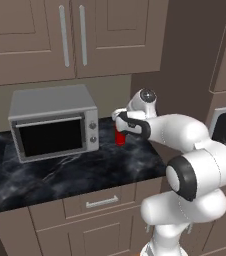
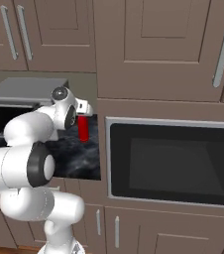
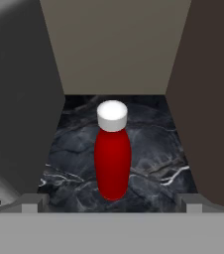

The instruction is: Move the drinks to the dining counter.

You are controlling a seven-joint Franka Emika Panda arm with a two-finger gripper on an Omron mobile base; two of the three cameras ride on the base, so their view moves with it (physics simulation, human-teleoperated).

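We're lined up on the slim red bottle with a white cap (image 3: 112,156). It stands upright on the black marble tabletop with white veins (image 1: 85,170), in the back corner between the grey box-shaped microwave (image 1: 54,122) and the brown cabinet side wall (image 3: 213,99). This slab sits over brown drawer cabinets, so it isn't the dining counter; the bottle has yet to be moved there.

The gripper (image 3: 112,206) hangs just short of the bottle, jaws spread wide and holding nothing. In the hand view the two finger tips (image 3: 32,203) flank the bottle with room on both sides, and it sits centred between them.

How we'd do the grasp:
- push straight in, keeping the bottle centred
- close on the widest part of the body, below the cap, since the shoulder tapers and could slip
- watch clearance; the microwave and the wall sit close on either side of the open jaws
- lift straight up before swinging out of the corner

No label, brand or writing readable on the bottle or the microwave.
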